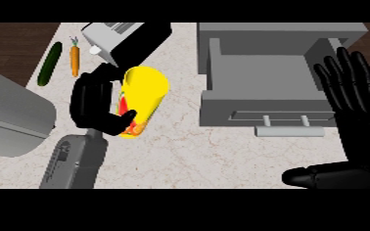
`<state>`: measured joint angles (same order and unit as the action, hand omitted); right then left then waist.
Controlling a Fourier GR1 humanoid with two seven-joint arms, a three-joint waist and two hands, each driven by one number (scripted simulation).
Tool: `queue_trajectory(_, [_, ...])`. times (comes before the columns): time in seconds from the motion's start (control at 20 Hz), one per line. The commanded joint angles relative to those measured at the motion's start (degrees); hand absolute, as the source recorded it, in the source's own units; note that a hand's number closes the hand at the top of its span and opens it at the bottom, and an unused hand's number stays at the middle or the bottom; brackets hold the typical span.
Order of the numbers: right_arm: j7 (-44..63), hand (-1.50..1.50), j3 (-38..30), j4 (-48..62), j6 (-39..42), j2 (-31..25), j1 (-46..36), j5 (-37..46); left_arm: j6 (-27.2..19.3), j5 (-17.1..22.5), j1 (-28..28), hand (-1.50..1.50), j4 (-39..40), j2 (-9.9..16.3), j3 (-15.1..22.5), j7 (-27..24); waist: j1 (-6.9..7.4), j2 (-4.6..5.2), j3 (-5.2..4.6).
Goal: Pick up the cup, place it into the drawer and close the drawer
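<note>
Head view: the left hand (94, 103) curls around a yellow cup (145, 95) lying tilted on the counter (217, 151), left of the open grey drawer (260, 73). The right hand (350, 93) rests spread at the right edge. Far left, seemingly a toaster (119, 39), carrot (74, 61) and cucumber (51, 63).

Left robot hand (98, 105) curled shut; right robot hand (347, 107) open, fingers up.
</note>
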<state>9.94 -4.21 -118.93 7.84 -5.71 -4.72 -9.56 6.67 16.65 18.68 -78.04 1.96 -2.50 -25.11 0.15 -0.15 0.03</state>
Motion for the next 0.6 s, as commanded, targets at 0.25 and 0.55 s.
queue_trajectory(0.25, [-2.5, -1.50, -1.4, 1.0, 1.4, -0.4, 0.9, -0.7, -10.2, -1.9, 12.8, 1.50, -7.1, -1.9, 2.0, 14.4, -0.30, 0.09, 0.00])
queue_trajectory(0.55, [2.8, -1.50, -1.8, 0.4, -0.7, -0.9, -3.9, -1.0, -16.3, -5.3, 23.9, 1.50, 1.4, -1.9, 3.8, 15.0, -0.54, 0.20, -0.02])
